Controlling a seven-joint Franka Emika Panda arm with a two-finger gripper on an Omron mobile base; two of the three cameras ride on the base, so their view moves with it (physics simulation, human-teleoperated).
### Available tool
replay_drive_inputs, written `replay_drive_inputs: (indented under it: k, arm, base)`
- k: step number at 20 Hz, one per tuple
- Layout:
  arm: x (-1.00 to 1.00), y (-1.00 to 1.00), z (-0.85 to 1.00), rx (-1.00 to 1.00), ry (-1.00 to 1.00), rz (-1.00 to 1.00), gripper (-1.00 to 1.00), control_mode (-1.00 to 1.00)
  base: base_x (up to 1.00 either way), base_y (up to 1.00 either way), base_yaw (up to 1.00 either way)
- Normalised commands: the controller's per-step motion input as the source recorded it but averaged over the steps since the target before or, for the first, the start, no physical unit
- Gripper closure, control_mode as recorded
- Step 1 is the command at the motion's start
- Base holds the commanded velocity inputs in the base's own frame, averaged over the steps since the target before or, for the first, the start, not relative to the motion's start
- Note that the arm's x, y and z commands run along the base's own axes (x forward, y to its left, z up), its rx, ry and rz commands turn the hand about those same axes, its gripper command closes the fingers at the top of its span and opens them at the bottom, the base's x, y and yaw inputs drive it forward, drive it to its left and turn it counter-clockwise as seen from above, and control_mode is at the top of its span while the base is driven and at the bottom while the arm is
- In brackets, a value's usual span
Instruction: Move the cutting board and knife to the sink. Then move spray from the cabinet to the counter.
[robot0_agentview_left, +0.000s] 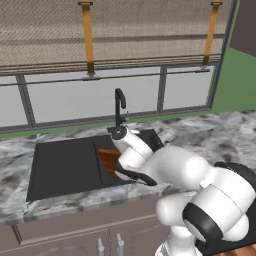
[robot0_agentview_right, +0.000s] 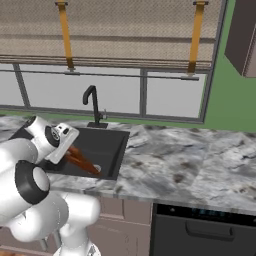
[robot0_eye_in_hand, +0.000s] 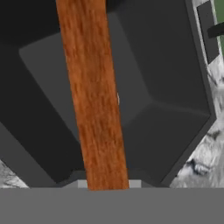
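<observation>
Marbled grey-and-white counter (robot0_agentview_right: 190, 165) runs under a wide window with a lowered blind, and a dark sink (robot0_agentview_left: 65, 162) is set into it with a black tap (robot0_agentview_left: 120, 107) at its back edge. Over the sink's right part reaches the white arm, its wrist bent down into the basin.

Inside the basin a reddish-brown wooden cutting board (robot0_eye_in_hand: 94, 100) stands on edge and tilted. From the hand camera it appears as one long plank running from the bottom of the picture up and slightly left to the top edge, where it is cut off; its near end disappears at the grey band below. From the right base camera the board (robot0_agentview_right: 82, 160) slopes from beside the wrist down toward the basin floor. From the left base camera just a corner of it (robot0_agentview_left: 107, 160) peeks out from behind the arm. No checkered pattern can be made out on the narrow face on show.

Fingertips of the gripper (robot0_eye_in_hand: 105, 183) are closed on the board, clamping it.
</observation>
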Motion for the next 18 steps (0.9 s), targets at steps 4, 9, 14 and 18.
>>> replay_drive_inputs:
  k: [4, 9, 14, 18]
  arm:
    - [0.13, -0.08, -0.77, 0.02, -0.05, -0.03, 1.0, -1.0]
    - [0.0, -0.27, -0.62, 0.07, -0.27, -0.06, 1.0, -1.0]
    - [-0.03, -0.26, -0.55, 0.06, -0.34, -0.07, 1.0, -1.0]
    - [-0.01, -0.18, -0.52, 0.08, -0.31, -0.07, 1.0, -1.0]
  base:
    - [0.0, 0.0, 0.0]
    - [0.0, 0.0, 0.0]
    - [0.0, 0.0, 0.0]
    - [0.0, 0.0, 0.0]
